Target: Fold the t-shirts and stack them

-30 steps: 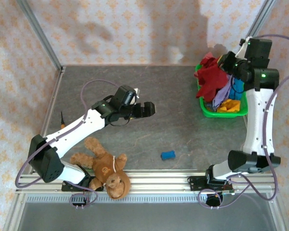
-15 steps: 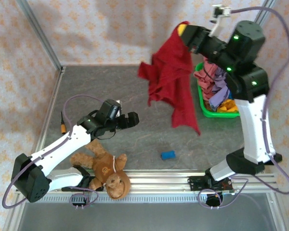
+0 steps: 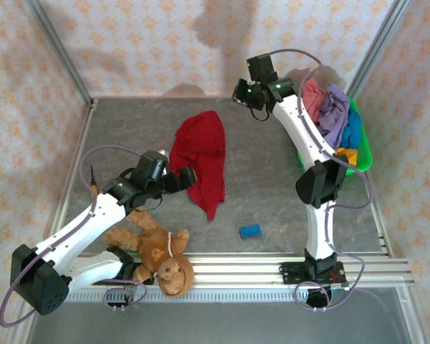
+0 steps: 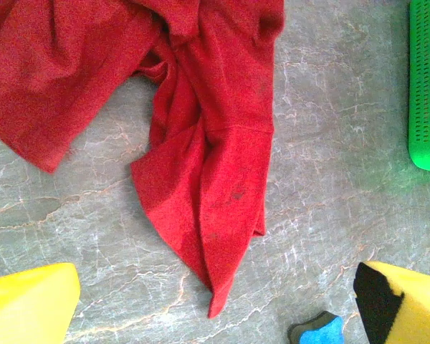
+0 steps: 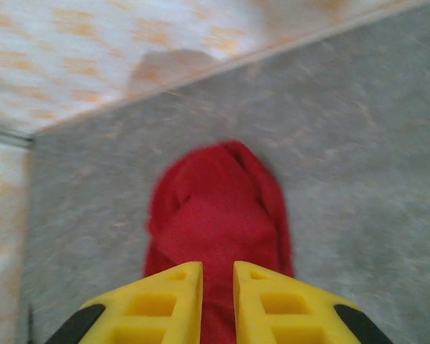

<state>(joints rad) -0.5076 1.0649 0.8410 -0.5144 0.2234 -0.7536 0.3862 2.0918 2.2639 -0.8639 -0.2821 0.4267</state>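
Yellow left fingers (image 4: 29, 304) gape empty; right fingers (image 5: 165, 297) barely parted.

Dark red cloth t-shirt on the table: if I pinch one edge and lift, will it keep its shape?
Likely floppy: the dark red cloth t-shirt lies in crumpled folds on the grey stone-patterned table, so the rest would probably drape. Pushed, it should bunch rather than slide whole. It looks thin, so probably light.
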